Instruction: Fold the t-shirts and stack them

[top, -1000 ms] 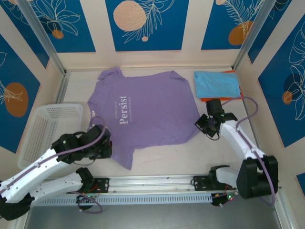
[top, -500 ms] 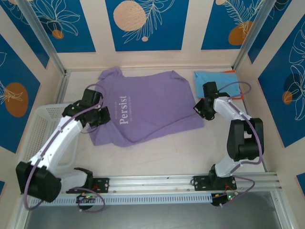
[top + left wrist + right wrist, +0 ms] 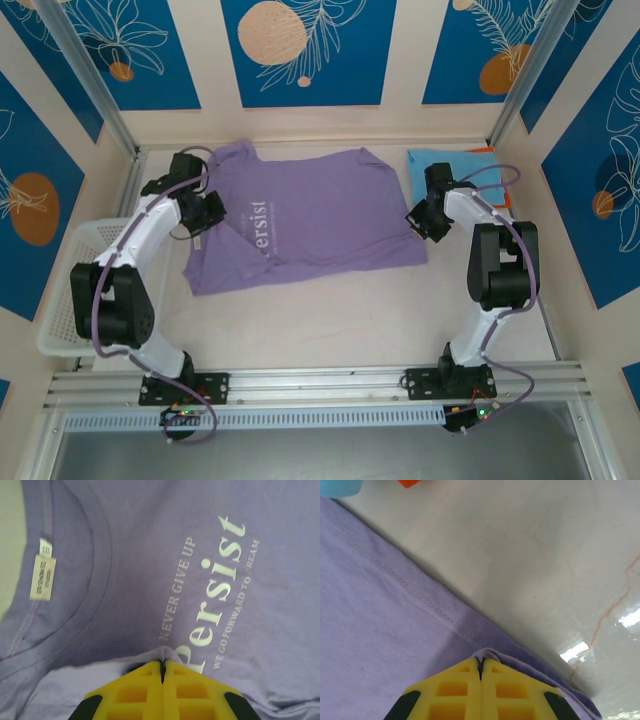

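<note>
Blue wall panels (image 3: 300, 50) printed with white leaves and orange discs stand around a pale table (image 3: 330, 320). On the far half of the table lies the lavender t-shirt (image 3: 330, 215), chest up. Its neck is toward the left and its near edge is doubled over onto itself.

The left gripper (image 3: 208, 215) sits over the shirt's left part, close to the collar (image 3: 107, 580). In the left wrist view its yellow fingers (image 3: 135, 690) are pressed together with a small ridge of lavender cloth pinched between the tips. The white lettering (image 3: 215, 600) lies just beyond them, and a neck label (image 3: 42, 570) shows inside the collar.

The right gripper (image 3: 418, 222) is at the shirt's right edge. In the right wrist view its jaws are likewise closed tight on a fold of the hem, with bare tabletop just beside it.

In the far right corner a folded light blue t-shirt (image 3: 450, 165) rests on an orange t-shirt (image 3: 506, 192), whose edge peeks out at the side. The pair lies near the lavender shirt's right edge. A white mesh basket (image 3: 70, 290) stands at the table's left edge, beside the left arm.
</note>
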Controlling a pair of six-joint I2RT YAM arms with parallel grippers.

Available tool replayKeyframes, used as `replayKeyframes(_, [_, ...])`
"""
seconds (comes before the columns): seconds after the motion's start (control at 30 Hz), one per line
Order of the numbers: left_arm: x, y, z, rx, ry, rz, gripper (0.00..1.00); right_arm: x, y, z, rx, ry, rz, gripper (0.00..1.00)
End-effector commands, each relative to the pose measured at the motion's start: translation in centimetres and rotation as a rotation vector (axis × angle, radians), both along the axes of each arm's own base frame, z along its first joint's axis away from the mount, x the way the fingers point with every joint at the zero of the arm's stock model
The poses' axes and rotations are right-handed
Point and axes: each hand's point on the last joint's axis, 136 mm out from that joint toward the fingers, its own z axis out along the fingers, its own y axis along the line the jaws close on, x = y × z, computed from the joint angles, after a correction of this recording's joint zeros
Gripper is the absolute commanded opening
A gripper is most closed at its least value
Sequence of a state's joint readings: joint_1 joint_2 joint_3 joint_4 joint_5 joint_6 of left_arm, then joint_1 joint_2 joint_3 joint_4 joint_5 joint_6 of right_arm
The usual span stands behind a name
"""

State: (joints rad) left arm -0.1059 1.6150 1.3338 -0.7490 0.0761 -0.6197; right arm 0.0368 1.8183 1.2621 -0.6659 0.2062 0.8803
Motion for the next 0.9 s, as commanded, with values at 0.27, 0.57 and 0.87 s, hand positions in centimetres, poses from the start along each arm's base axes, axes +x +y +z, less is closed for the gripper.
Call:
replayKeyframes(0.27, [4.5,1.7,0.0,0.048,-0.001,0.047,0.00,1.9,0.4,0.4,0.043,-0.018,-0.013,0.00])
replayKeyframes(0.57, [5.1,4.1,1.5,0.085,-0.045,0.127,0.42,3.8,1.8,1.9,0.132,-0.069,0.043,0.40])
replayKeyframes(0.87, [-0.7,0.9,3.7,0.004,-0.197,0.110,0.67,-1.1,2.7,5.0,0.135,-0.181,0.093,0.48])
